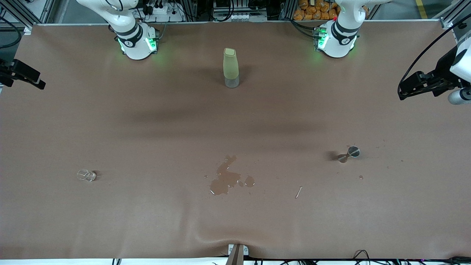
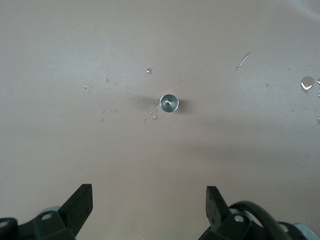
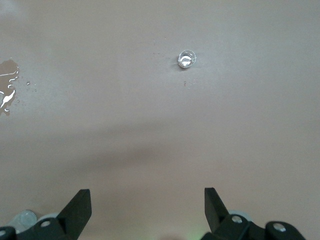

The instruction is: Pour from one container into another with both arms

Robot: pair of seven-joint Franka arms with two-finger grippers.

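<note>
- Left gripper (image 2: pixel 146 210) hangs high over the metal jigger (image 1: pixel 349 153), fingers spread, empty: lined up to descend.
- Right gripper (image 3: pixel 145 210), likewise agape, over the small glass (image 1: pixel 86 175).
- Spill (image 1: pixel 225 178) lies between jigger and glass; probably water.

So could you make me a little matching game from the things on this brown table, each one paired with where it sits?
Things:
1. tall pale green bottle with a clear base
2. small clear glass cup
3. small silver metal jigger
4. brown puddle of spilled liquid

Places:
A. toward the right arm's end of the table
B. mid-table, nearer to the front camera than the bottle
C. between the two arm bases, farthest from the front camera
D. toward the left arm's end of the table

Pairs: 1-C, 2-A, 3-D, 4-B
</note>
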